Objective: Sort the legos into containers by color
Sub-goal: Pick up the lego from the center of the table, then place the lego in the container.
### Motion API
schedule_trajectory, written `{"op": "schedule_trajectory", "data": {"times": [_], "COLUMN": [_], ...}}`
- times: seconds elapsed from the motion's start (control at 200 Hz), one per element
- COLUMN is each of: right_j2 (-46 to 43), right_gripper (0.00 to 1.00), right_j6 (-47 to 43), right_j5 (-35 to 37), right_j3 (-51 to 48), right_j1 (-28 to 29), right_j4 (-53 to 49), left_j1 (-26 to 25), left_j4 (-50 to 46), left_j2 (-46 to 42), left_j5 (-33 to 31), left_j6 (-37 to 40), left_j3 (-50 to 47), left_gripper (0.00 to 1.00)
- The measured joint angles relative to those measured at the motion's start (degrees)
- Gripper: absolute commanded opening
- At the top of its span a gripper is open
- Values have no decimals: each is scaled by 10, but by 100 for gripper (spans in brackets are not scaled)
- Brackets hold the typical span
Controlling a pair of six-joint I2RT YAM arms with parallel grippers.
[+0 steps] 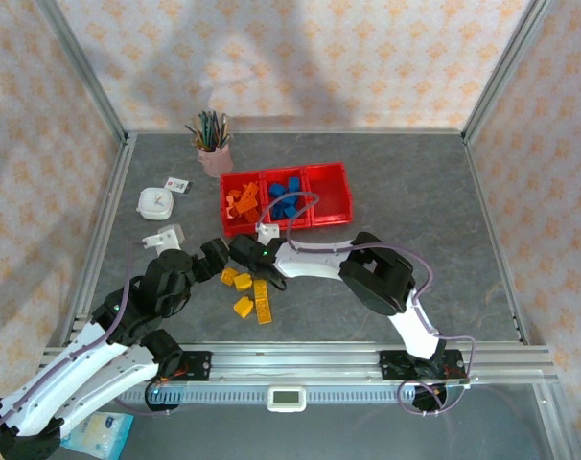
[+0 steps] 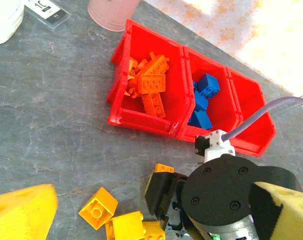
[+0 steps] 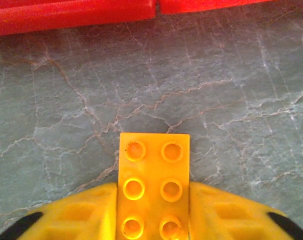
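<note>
Grips a yellow lego [image 3: 153,165] tight in the right gripper [image 3: 152,212] — just before the containers' [image 1: 231,227] near wall. Holds the left gripper [image 1: 190,262] wide apart — empty.

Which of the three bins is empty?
The right-end bin: bare red inside. The left bin holds orange bricks, the middle bin blue bricks.

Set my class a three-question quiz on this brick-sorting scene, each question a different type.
1. True or false: the right gripper is shut on a yellow brick.
2. Seen from above, which of the red bins holds the blue bricks? A left, B middle, C right.
3. Fill in: the left bin holds ____ bricks.
Key: 1 true; 2 B; 3 orange.
</note>
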Motion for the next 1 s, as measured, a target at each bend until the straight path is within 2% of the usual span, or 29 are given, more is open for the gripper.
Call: {"op": "schedule_trajectory", "data": {"times": [0.245, 0.425, 0.561, 0.676, 0.821, 0.996], "right_j2": [-17, -105, -195, -238, -223, -137], "right_gripper": [28, 28, 28, 29, 29, 30], "right_j6": [-7, -23, -46, -83, -146, -216], "right_j5": [3, 14, 26, 28, 26, 19], "right_j3": [-20, -71, -91, -91, -75, -7], "right_j1": [-3, -26, -73, -143, -220, -265], "right_j4": [21, 22, 22, 33, 44, 61], "left_j1": [0, 0, 0, 1, 1, 1], "left_j4": [1, 5, 27, 53, 89, 125], "left_j2": [12, 28, 50, 80, 120, 162], "left_j5": [3, 8, 22, 35, 51, 64], "left_j6": [0, 1, 4, 8, 12, 23], "left_j3": [0, 0, 0, 0, 0, 7], "left_gripper": [99, 99, 99, 99, 99, 99]}}
